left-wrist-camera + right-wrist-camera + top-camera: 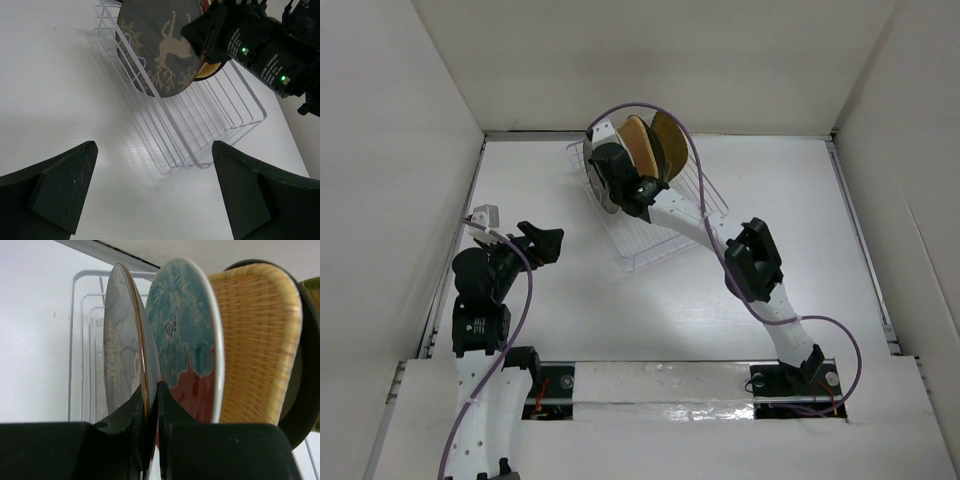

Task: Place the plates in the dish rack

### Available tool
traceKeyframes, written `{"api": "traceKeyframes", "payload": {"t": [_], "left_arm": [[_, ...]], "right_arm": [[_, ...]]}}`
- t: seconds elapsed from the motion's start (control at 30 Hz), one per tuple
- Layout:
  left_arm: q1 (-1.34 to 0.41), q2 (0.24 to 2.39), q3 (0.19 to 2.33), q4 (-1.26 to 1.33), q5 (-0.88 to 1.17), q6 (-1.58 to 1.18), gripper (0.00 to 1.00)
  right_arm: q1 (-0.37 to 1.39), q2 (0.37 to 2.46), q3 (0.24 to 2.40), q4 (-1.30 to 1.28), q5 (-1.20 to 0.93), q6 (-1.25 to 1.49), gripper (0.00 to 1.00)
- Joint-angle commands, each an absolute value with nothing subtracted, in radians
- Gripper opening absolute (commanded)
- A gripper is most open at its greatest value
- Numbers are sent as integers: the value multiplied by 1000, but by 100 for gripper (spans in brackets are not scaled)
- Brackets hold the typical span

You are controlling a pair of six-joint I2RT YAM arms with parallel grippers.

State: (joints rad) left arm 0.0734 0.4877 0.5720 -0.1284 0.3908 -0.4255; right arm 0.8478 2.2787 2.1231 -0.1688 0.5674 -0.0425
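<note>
The clear dish rack [665,243] lies on the white table, angled. Plates stand on edge in its far end: a red-and-teal plate [185,335], a tan woven plate [255,340] [638,148] and a dark-rimmed plate [306,390] [670,145]. My right gripper [151,390] [615,175] is shut on the rim of the grey plate with the pale antlered animal [122,340] [155,50]. It holds that plate upright in the rack, just left of the red-and-teal one. My left gripper [155,185] [545,243] is open and empty, high over the table left of the rack [220,125].
White walls enclose the table on the left, back and right. The right arm [260,45] reaches over the rack's near half. The rack's near rows of tines [200,145] hold nothing.
</note>
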Motion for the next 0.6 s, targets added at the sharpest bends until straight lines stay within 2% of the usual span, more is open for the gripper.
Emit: {"api": "traceKeyframes", "payload": {"t": [0.0,0.07,0.1,0.17,0.2,0.3,0.57], "left_arm": [[69,482,601,-112,374,-403,99],[69,482,601,-107,387,-399,99],[69,483,601,-107,385,-399,99],[69,486,601,-104,390,-393,99],[69,486,600,-106,388,-393,99],[69,485,601,-104,382,-388,99],[69,485,601,-87,380,-388,99]], "right_arm": [[905,2258,2128,29,659,-60,0],[919,2284,2123,35,689,-63,0],[928,2287,2123,41,693,-61,5],[928,2284,2112,52,693,-58,20],[928,2278,2108,55,689,-55,38],[928,2234,2086,69,670,-54,56],[928,1945,1864,149,563,-25,74]]}}
